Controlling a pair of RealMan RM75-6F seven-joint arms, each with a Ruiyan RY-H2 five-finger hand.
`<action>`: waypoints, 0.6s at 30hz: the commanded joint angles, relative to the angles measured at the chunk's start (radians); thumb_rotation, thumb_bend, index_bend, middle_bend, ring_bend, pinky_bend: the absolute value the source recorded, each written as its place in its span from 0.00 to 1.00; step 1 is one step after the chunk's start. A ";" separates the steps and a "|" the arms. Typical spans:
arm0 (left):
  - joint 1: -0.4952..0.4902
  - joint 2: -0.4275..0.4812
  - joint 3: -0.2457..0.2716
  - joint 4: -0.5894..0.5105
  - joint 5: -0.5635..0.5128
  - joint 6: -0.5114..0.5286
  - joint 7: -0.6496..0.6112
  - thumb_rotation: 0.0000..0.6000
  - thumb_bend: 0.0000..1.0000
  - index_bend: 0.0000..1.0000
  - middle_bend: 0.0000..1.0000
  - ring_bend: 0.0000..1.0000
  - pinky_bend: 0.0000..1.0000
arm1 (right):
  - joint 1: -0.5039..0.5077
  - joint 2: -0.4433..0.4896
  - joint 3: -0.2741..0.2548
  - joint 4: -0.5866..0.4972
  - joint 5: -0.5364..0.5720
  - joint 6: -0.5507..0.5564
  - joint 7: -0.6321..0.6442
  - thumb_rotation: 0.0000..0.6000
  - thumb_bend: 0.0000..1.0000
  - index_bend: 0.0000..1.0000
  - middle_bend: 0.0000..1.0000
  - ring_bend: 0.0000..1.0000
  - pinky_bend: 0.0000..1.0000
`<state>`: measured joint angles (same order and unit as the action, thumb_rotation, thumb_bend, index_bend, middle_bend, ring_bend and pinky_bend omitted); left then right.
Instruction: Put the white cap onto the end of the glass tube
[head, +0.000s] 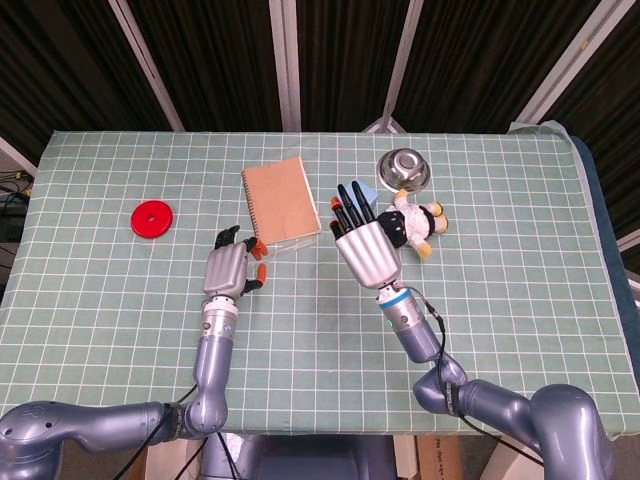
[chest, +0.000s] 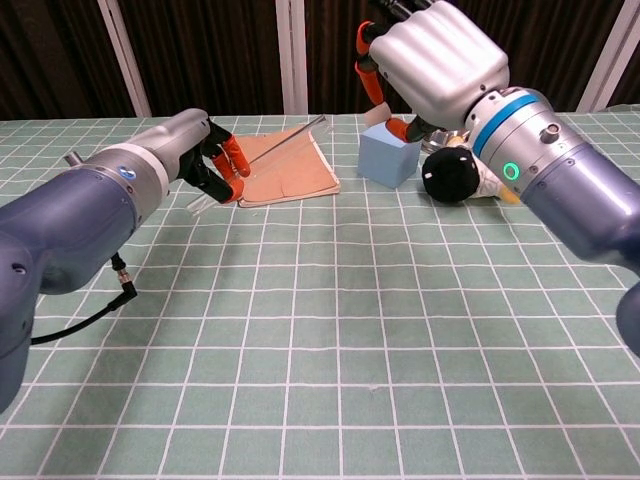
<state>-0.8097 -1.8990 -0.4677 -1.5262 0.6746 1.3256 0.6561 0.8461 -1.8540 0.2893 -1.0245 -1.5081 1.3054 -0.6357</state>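
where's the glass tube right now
The glass tube is held at its near end by the left hand, slanting up over the brown notebook, left of the blue cube in the chest view.

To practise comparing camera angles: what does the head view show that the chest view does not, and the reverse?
Only the head view shows the whole red disc and the metal bowl in full.

Only the chest view shows the glass tube clearly, pinched in the left hand and slanting up over the notebook, and a white piece at the right hand's fingers that may be the cap.

Both show both hands, the notebook, the blue block and the plush toy.
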 joint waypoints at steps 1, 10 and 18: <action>-0.002 0.001 -0.002 0.000 -0.003 0.001 0.001 1.00 0.76 0.48 0.50 0.08 0.00 | 0.012 -0.017 0.000 0.016 -0.002 0.002 -0.001 1.00 0.36 0.64 0.25 0.01 0.00; -0.004 0.004 -0.005 -0.006 -0.025 0.001 -0.002 1.00 0.76 0.48 0.50 0.08 0.00 | 0.028 -0.043 0.001 0.043 0.006 0.003 -0.005 1.00 0.36 0.64 0.25 0.01 0.00; -0.003 0.001 0.004 -0.007 -0.034 0.002 -0.009 1.00 0.76 0.48 0.50 0.08 0.00 | 0.035 -0.052 0.002 0.055 0.013 0.005 -0.006 1.00 0.36 0.64 0.25 0.01 0.00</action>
<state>-0.8128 -1.8978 -0.4640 -1.5332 0.6410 1.3275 0.6480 0.8806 -1.9056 0.2911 -0.9698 -1.4956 1.3100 -0.6421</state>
